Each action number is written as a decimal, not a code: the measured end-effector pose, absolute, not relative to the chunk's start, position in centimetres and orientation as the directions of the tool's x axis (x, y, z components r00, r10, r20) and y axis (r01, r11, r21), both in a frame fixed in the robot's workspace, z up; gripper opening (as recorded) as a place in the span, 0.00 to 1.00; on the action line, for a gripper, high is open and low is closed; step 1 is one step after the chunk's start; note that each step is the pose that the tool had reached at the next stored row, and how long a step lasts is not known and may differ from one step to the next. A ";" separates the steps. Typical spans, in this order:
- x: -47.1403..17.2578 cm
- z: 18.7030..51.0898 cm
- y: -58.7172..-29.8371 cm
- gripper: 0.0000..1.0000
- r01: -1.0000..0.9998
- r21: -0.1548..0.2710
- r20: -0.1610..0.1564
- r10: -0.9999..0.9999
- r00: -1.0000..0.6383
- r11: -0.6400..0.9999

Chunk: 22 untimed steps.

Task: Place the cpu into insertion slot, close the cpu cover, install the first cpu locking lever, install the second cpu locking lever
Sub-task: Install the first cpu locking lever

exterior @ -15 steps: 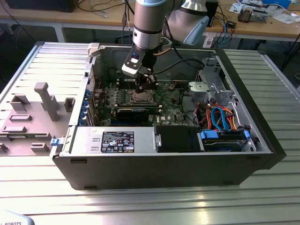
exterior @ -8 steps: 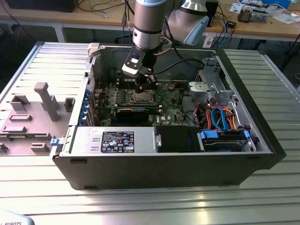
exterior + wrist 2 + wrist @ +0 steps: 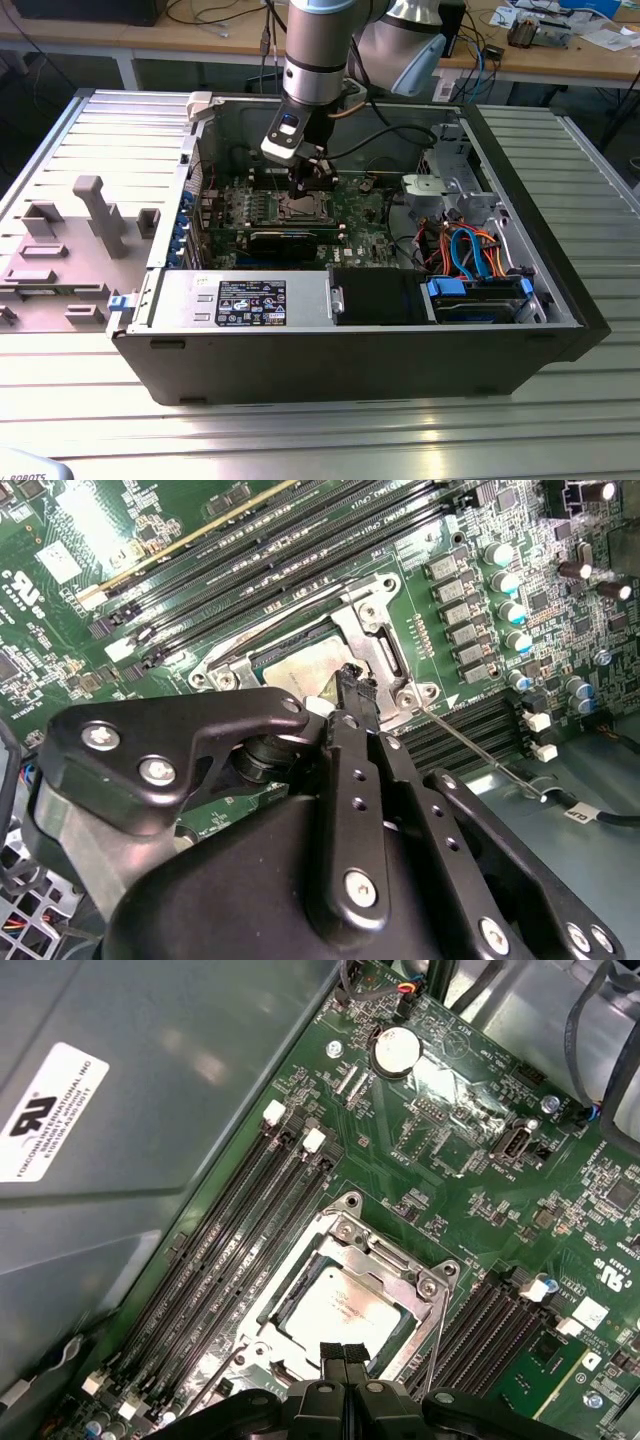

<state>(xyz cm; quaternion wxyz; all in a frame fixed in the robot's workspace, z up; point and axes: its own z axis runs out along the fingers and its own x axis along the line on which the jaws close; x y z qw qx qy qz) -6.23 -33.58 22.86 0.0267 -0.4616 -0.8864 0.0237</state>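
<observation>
1. The gripper [image 3: 345, 1353] has its fingertips pressed together with nothing between them. In both wrist views the tips sit at the edge of the insertion slot [image 3: 262, 1328].
2. The cpu [image 3: 340, 1308] lies flat inside the insertion slot, silvery face up.
3. The cpu cover [image 3: 395, 1263] lies down on the slot, framing the cpu.
4. A thin lever rod [image 3: 480, 752] runs outward from one slot corner.
5. Memory slots [image 3: 240, 1240] lie beside the insertion slot.
</observation>
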 end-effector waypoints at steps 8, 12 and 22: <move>-6.2 22.9 -33.6 0.11 0.810 -0.067 0.025 0.813 -0.582 0.582; -6.2 22.9 -33.6 0.11 0.807 -0.067 0.025 0.810 -0.587 0.587; -6.2 22.9 -33.6 0.11 0.797 -0.067 0.025 0.800 -0.600 0.600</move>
